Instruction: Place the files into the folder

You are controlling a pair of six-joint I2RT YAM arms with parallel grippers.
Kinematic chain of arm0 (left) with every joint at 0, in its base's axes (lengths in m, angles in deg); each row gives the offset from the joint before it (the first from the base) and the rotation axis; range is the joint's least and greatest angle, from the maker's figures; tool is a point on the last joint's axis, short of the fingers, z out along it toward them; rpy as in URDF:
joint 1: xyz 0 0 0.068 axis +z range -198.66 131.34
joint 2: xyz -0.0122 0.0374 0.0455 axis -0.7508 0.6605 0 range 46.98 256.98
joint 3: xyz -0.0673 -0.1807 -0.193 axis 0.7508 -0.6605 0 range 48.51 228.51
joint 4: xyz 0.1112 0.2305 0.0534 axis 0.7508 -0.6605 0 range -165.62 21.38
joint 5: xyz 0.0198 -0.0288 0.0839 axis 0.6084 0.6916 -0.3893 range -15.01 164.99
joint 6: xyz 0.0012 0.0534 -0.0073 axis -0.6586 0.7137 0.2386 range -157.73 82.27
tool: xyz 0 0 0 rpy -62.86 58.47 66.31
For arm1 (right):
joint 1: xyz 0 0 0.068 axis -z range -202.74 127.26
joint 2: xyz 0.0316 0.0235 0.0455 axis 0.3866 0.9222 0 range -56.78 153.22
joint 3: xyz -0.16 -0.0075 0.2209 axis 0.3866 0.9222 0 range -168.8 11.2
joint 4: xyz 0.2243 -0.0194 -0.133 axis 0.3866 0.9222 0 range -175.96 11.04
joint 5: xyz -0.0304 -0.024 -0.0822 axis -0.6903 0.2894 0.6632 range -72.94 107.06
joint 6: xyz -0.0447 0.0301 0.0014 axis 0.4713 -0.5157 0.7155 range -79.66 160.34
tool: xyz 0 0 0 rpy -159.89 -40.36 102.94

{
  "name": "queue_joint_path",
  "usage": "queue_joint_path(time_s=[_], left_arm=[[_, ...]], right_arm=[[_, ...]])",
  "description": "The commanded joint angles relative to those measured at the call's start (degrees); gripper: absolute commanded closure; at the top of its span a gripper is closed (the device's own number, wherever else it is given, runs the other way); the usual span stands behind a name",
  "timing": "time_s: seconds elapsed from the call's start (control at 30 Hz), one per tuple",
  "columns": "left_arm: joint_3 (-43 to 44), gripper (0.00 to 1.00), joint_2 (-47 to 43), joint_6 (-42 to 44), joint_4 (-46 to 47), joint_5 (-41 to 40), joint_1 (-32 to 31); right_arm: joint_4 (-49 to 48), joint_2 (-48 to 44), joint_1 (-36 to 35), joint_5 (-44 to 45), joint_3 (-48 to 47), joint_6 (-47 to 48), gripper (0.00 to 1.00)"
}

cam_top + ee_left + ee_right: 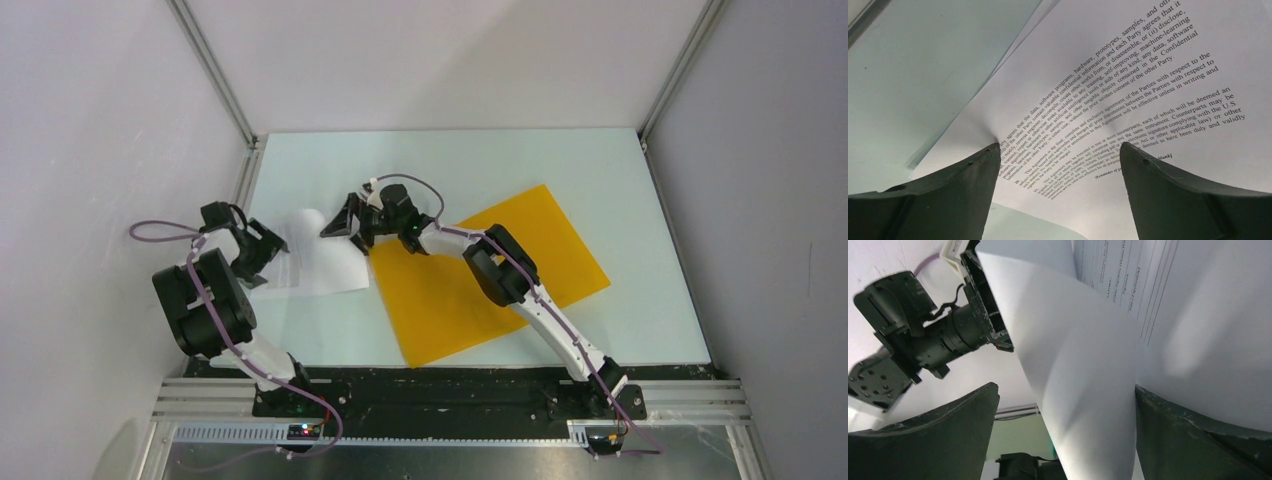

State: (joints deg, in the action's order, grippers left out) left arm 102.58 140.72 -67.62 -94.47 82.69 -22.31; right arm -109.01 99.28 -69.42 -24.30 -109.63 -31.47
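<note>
Folder (pixel 560 250): flat on the counter (pixel 600 170), long axis slanting near-left to far-right.
Files (pixel 320 268): just left of the folder, outside it, the corner toward it curled up.
Left gripper (pixel 1058 150): jaws apart, at the files' edge farthest from the folder.
Right gripper (pixel 1065 390): jaws apart, curled sheets between them.

The files (pixel 318 265), white sheets printed with small black text, are lying just beside the folder at its nine o'clock, one edge curling upward; the folder (pixel 450 310), orange-yellow, is lying flat and skewed.
</note>
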Motion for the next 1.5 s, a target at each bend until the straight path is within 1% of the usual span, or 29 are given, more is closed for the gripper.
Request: queue_joint_path(time_s=[0.0,0.07,0.17,0.27,0.43,0.53,0.6,0.63,0.67,0.7,0.73,0.77,0.8,0.83,0.87,0.93,1.0,1.03,1.13,1.23,1.27,1.37,1.43,1.47], left_arm=[[-2.02,0.07,-1.25,0.26,-1.62,2.43,-0.08],[-2.25,0.07,-1.64,0.92,-1.58,2.05,-0.13],[-2.81,0.07,-1.97,1.32,-1.75,2.09,-0.08],[-3.16,0.07,-2.11,1.17,-1.74,1.88,-0.06],[-3.17,0.07,-2.23,1.31,-1.75,1.59,-0.02],[-3.14,0.07,-2.25,1.07,-1.75,1.86,-0.04],[-3.09,0.07,-2.34,1.03,-1.75,1.76,-0.11],[-3.09,0.07,-2.53,0.99,-1.75,1.63,-0.09],[-2.98,0.07,-2.69,1.02,-1.71,1.62,-0.03],[-2.86,0.07,-3.08,1.12,-1.77,1.70,-0.05],[-2.37,0.07,-3.68,1.30,-2.51,1.61,-0.09],[-2.07,0.07,-4.01,1.40,-2.79,1.24,-0.08],[-1.21,0.06,-4.77,1.87,-3.51,1.03,-0.09],[-0.70,0.05,-5.17,2.13,-3.86,1.00,-0.08],[0.39,0.05,-6.07,2.47,-4.43,1.18,-0.09],[1.91,0.03,-7.66,2.79,-5.23,1.87,-0.13],[2.89,0.02,-9.85,3.65,-5.35,4.84,-0.42],[3.11,0.01,-10.70,4.20,-5.31,5.60,-1.01],[3.84,0.00,-14.67,8.44,-5.31,10.07,-2.65],[3.80,0.00,-18.54,11.27,-5.18,14.29,-4.15],[3.47,0.00,-19.31,11.96,-5.09,16.69,-4.30],[1.28,0.00,-22.66,9.81,-3.16,22.36,-4.99],[-0.85,0.00,-24.12,6.18,1.17,26.38,-6.72],[-1.31,0.00,-24.38,4.72,2.74,28.08,-7.57]], right_arm=[[-5.00,-5.13,0.08,1.26,0.17,-7.94,0.01],[-7.33,-5.16,-0.02,0.83,-1.96,-9.50,0.01],[-9.91,-5.21,-0.51,0.08,-2.44,-10.43,0.01],[-12.02,-6.63,-0.64,0.50,1.17,-11.51,0.01],[-20.59,-10.32,-0.16,0.19,8.35,-13.81,0.01],[-18.31,-10.60,-0.40,0.46,8.43,-11.12,0.05],[-13.65,-9.85,-0.62,0.50,6.55,-8.53,0.16],[-9.40,-9.41,-0.68,1.02,6.03,-7.65,0.30],[-6.97,-9.31,-0.60,1.51,5.43,-6.30,0.37],[-3.49,-9.12,-0.45,2.48,5.43,-6.05,0.50],[-1.60,-9.16,-0.09,2.94,5.65,-5.02,0.56],[1.89,-9.52,0.05,3.79,6.19,-4.27,0.67],[2.67,-9.80,0.41,4.07,6.65,-2.62,0.74],[3.69,-10.45,0.56,4.36,7.56,-1.88,0.77],[4.05,-10.80,0.96,4.32,7.86,0.24,0.85],[4.59,-12.15,1.73,3.99,8.52,3.53,0.95],[4.77,-15.01,2.78,3.50,8.97,7.38,0.99],[4.73,-15.80,3.24,3.05,9.20,10.29,0.99],[4.13,-20.20,6.09,-2.35,9.79,17.50,0.97],[7.14,-23.43,9.65,-5.68,10.20,24.05,0.99],[9.51,-24.98,10.28,-6.26,10.19,25.25,1.00],[14.86,-27.99,13.13,-4.88,9.61,29.82,1.00],[19.01,-30.50,14.43,-1.95,9.20,32.01,1.00],[22.94,-31.80,14.91,1.44,8.51,32.31,1.00]])
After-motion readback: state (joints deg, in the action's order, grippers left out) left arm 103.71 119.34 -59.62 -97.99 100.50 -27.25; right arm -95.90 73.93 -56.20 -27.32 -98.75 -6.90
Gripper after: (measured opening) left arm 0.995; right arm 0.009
